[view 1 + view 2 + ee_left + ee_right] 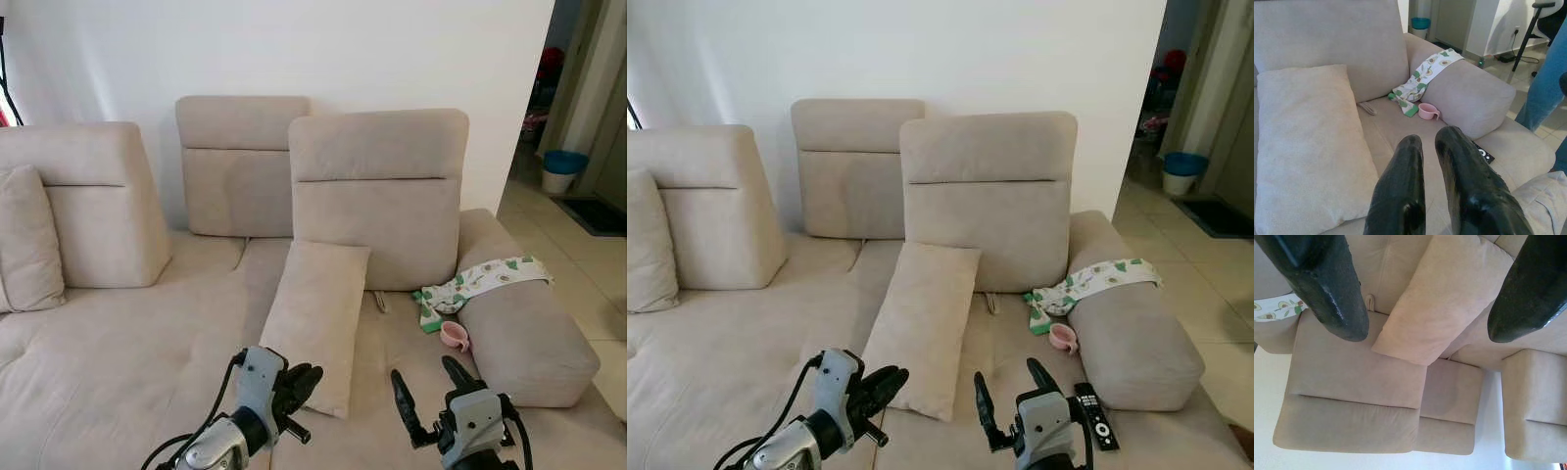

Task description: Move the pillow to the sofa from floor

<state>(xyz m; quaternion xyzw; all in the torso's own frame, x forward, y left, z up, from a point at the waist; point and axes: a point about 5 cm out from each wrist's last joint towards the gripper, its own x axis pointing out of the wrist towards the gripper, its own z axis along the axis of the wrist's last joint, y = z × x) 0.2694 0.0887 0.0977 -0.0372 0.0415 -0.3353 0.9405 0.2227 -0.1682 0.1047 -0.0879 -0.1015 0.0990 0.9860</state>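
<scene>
A long beige pillow [315, 318] lies on the beige sofa [118, 352], its top leaning against the right back cushion. My left gripper [297, 385] hovers just in front of the pillow's near end, fingers [1400, 191] together and holding nothing. To the right, my right gripper [429, 392] is open over the seat, empty, with the pillow [1449, 298] seen between its fingers [1332, 289].
A green-patterned cloth [480, 279] drapes over the sofa's right armrest [529, 333], with a pink cup [454, 336] beside it. A black remote [1097, 416] lies on the seat by my right gripper. Another cushion [27, 240] leans at far left. A person's leg [1547, 83] stands nearby.
</scene>
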